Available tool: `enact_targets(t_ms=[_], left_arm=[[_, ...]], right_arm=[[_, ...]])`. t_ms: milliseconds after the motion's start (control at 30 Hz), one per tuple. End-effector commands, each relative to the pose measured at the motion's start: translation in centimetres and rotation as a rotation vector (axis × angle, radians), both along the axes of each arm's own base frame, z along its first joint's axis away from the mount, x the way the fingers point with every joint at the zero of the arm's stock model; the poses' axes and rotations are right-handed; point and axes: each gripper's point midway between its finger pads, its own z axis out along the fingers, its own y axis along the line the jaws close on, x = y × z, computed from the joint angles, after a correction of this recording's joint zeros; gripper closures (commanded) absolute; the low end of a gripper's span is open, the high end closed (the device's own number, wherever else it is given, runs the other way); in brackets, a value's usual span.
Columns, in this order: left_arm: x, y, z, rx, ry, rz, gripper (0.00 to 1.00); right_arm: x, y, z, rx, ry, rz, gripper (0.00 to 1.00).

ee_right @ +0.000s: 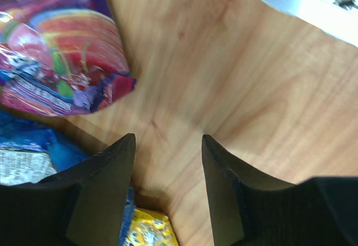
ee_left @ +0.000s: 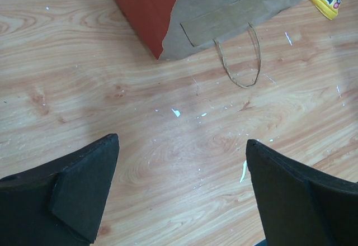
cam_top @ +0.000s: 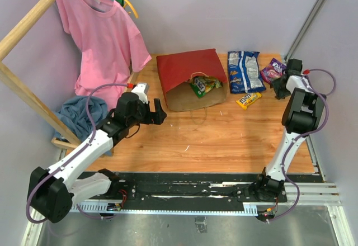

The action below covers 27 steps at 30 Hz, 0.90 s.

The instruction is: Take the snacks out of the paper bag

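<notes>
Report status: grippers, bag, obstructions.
Left gripper open, empty, short of paper bag. Right gripper open, empty, beside purple packet. Green packets inside bag mouth. Path clear.

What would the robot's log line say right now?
paper bag: on its side, green packet in mouth | out: blue packet, purple packet, yellow packet | left gripper: open, empty | right gripper: open, empty

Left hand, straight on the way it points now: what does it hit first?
Probably the paper bag, at the mouth edge beside its red side. Only bare table lies between it and the left hand. Depth is unclear, so the hand might touch the table first.
</notes>
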Motion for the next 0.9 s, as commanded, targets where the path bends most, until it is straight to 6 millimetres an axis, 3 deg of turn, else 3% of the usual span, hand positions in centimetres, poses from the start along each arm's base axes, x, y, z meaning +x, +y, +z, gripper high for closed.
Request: enact_targets(t_ms=[0,433,700,867], left_arm=[[0.2,0.0,1.1,-0.029,-0.039,0.003,0.0],[0.5,-0.2,0.3,-0.017,-0.017,0.001,0.0],[0.6,-0.2,0.0,-0.008,-0.01,0.002,0.0],[0.6,-0.2,0.0,-0.006,-0.008,0.001,0.0]], right_arm=[[1.7,-1.4,-0.9,-0.029,-0.034,-0.037,0.47],[5.0,-1.5,-2.4,-0.005,-0.226,-0.045,0.45],[6.0,-1.2,-2.7,0.013,-0.304,-0.051,0.27],[5.7,-1.3,-3.9,0.037,-0.25,-0.072,0.28]])
